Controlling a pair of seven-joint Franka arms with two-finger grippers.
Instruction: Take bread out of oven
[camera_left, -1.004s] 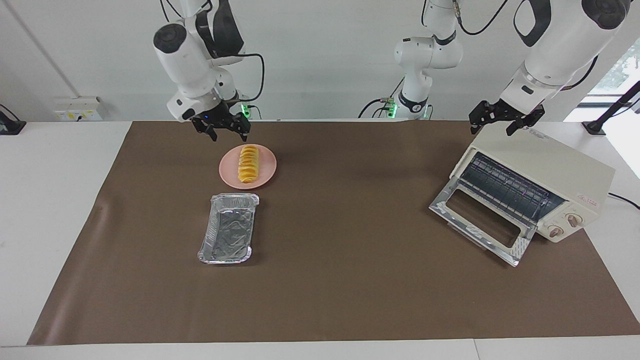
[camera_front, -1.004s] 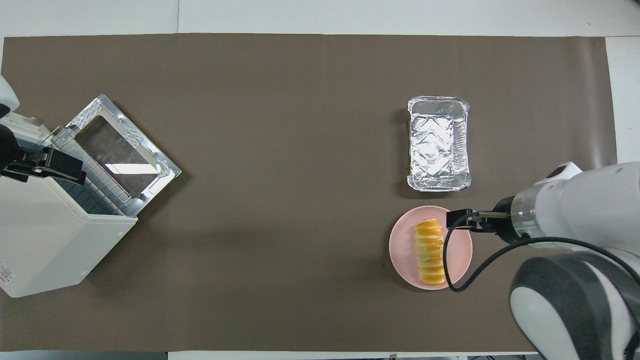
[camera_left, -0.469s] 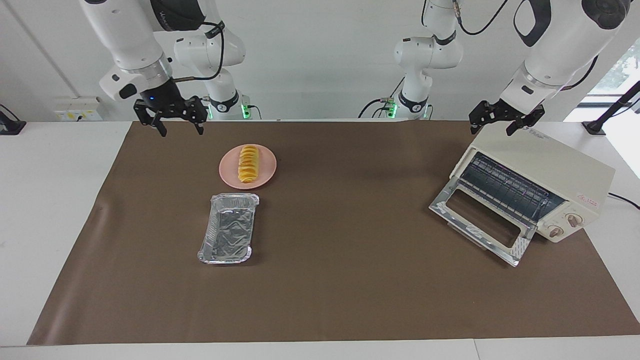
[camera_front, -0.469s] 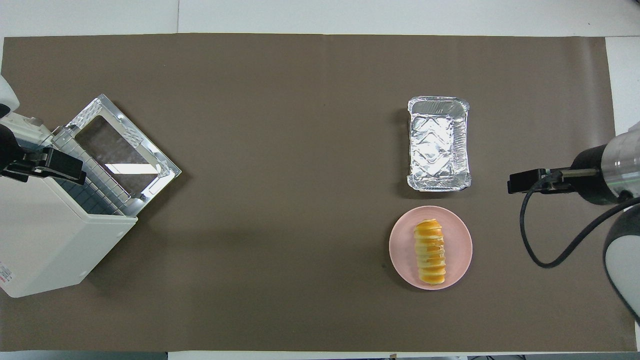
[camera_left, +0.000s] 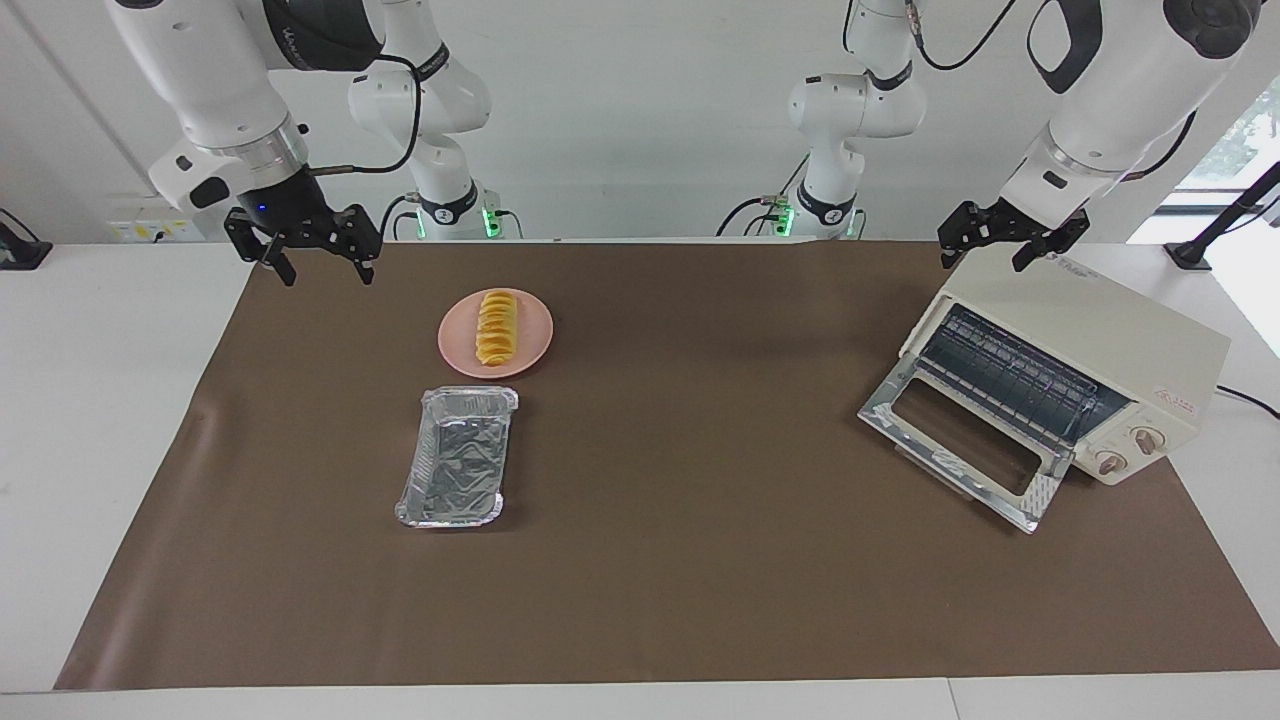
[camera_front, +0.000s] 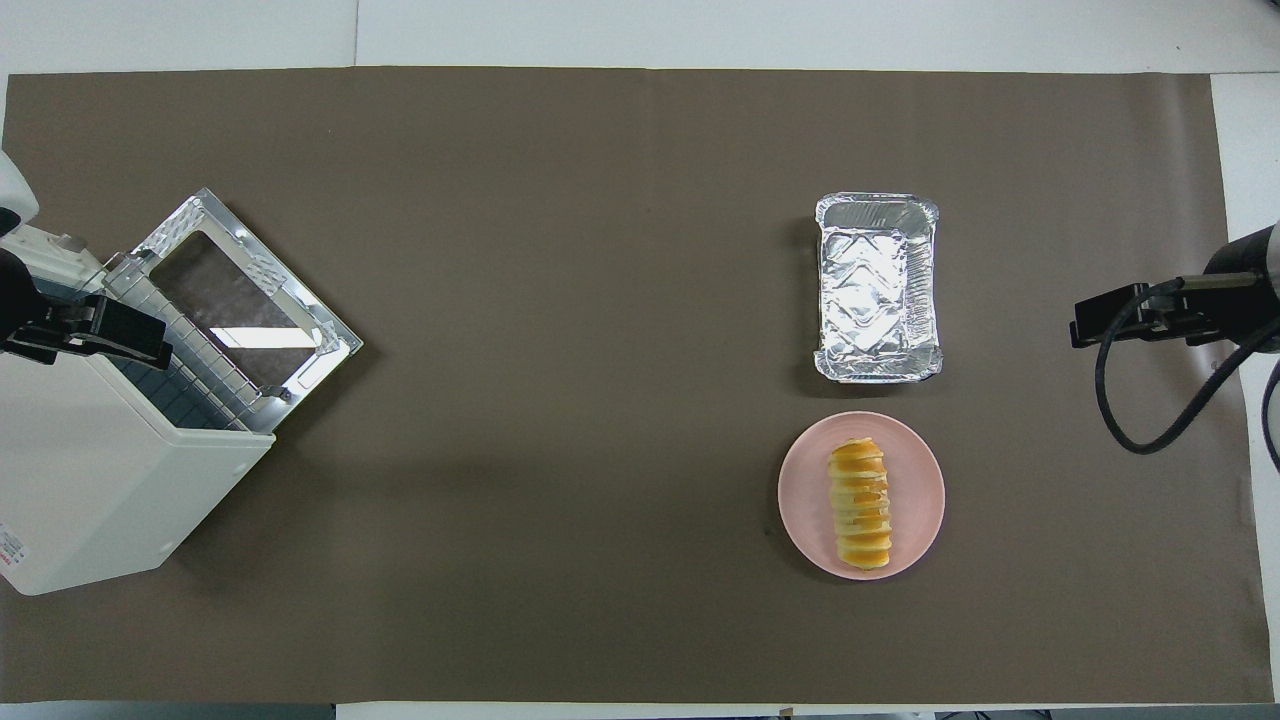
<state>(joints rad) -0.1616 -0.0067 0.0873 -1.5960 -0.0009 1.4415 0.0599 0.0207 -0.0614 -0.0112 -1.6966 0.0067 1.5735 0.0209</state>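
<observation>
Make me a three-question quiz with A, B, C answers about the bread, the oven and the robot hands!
1. Where is the bread?
A. on the pink plate
B. in the foil tray
C. in the oven

2. How many knobs does the oven have?
A. one
B. two
C. four

3. How is the oven door?
A. shut
B. gone
C. folded down open

Answers:
1 A, the loaf lies on the plate, and the tray is empty.
2 B, two round knobs sit beside the door.
3 C, the door lies flat, and the rack shows. The left gripper waits over the oven; the right gripper, open, holds nothing.
</observation>
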